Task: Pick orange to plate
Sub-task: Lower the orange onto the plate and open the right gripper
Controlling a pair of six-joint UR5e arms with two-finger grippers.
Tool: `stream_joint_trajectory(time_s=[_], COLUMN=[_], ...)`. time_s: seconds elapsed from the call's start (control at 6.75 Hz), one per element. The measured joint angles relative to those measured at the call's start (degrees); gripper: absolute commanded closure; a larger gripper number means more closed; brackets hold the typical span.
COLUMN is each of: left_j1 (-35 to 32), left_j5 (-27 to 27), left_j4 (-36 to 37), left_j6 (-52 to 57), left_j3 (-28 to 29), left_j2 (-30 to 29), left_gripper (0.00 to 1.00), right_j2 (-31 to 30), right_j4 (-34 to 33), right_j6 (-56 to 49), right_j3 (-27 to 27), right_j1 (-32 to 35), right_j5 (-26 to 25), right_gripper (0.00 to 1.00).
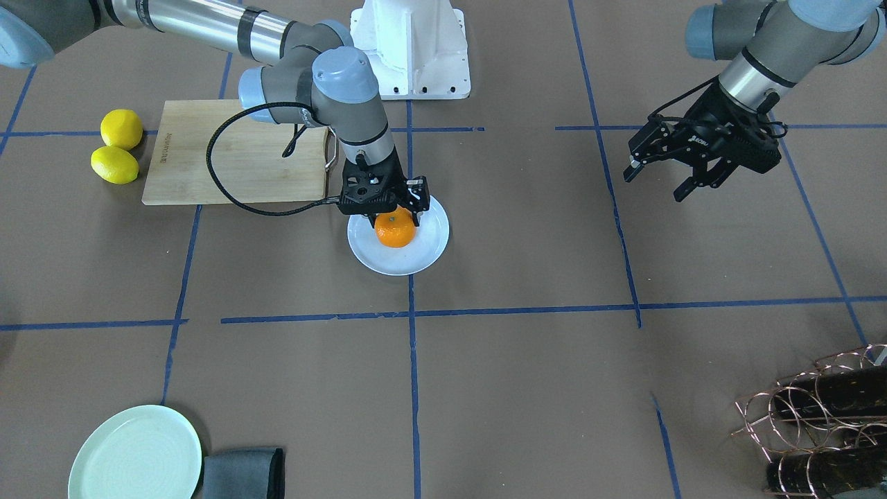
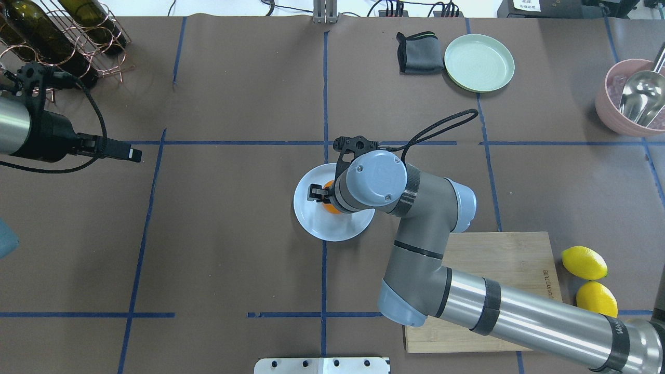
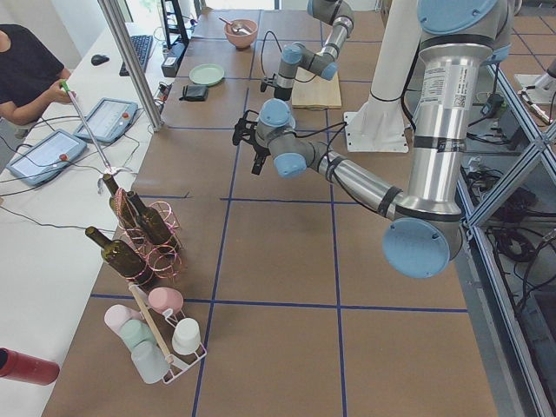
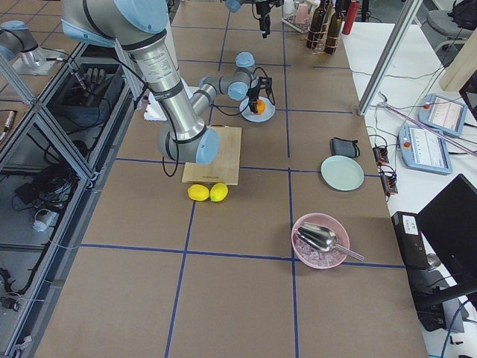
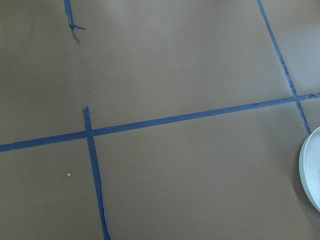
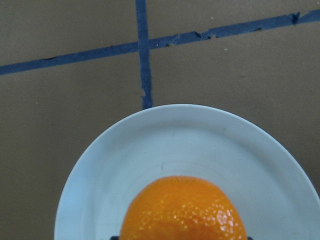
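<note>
Orange (image 1: 396,234): bright, dimpled skin, green stem dot. You find it on white plate (image 1: 431,251), being released by right hand (image 1: 396,219). Left hand (image 1: 655,186) open, well apart. Cutting board (image 1: 187,156) imprint unreadable.

The desk (image 1: 527,388) wears matt brown paper crossed by blue tape (image 1: 414,360). The plate (image 1: 429,253) is smooth, glossy white. The orange (image 1: 396,232) has dimpled skin with a soft sheen. The cutting board (image 1: 180,173) is pale matt wood. The arm tubes (image 2: 524,319) are brushed metal, the joint caps (image 2: 376,179) smooth grey-blue plastic, and the rack (image 1: 793,405) coppery wire.
</note>
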Motion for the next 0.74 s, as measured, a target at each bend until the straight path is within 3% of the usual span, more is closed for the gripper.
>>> stream_joint_trajectory(time_s=[0.44, 0.74], left_j1=[-0.3, -2.1], left_j5=[0.0, 0.0], left_j4=[0.0, 0.3], left_j6=[0.5, 4.2], left_j3=[-0.3, -1.3], left_j2=[0.5, 2.9], left_gripper=[0.00, 0.00], right_j2=[-1.0, -5.6], right_j4=[-1.2, -8.2], right_j6=[-0.1, -1.1], right_j3=[3.7, 16.2], right_j1=[0.6, 5.4], right_j5=[1.4, 7.7], right_gripper=[0.00, 0.00])
